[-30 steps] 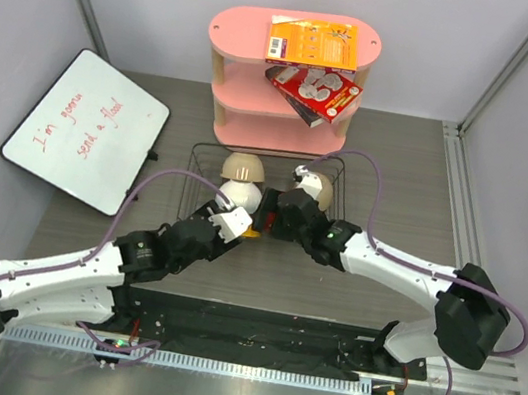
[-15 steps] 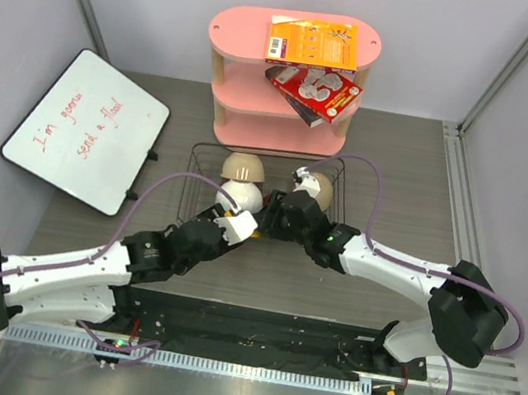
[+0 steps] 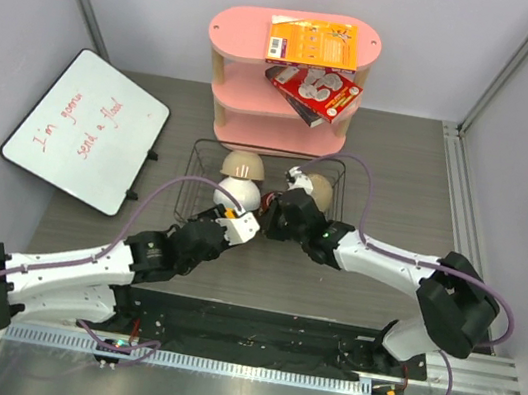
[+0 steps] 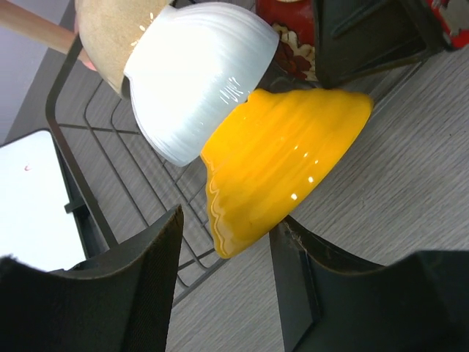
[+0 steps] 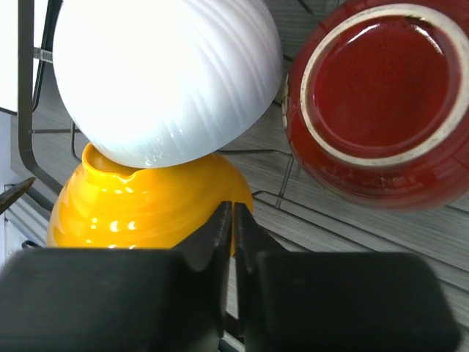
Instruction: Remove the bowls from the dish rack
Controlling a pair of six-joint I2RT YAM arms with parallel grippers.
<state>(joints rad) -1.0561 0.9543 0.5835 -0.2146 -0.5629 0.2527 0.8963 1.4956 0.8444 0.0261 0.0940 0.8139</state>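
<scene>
Nearest you, your left tool (image 4: 229,224) is open, its 2 fingers straddling the lower rim of the yellow bowl (image 4: 286,161) without clamping it. Your right tool (image 5: 233,213) is closed down to a thin slit just in front of that same bowl; I can't tell whether anything is pinched there. The yellow bowl lies tipped at the near edge of the dish rack (image 5: 26,110), with the white bowl (image 4: 198,73) leaning on it and a beige bowl (image 4: 106,37) behind. The dark red bowl (image 5: 381,95) sits to the right, foot ring showing. All 5 bowls are at the rack. Farther back on the counter (image 3: 399,180) stands the pink shelf (image 3: 275,133).
</scene>
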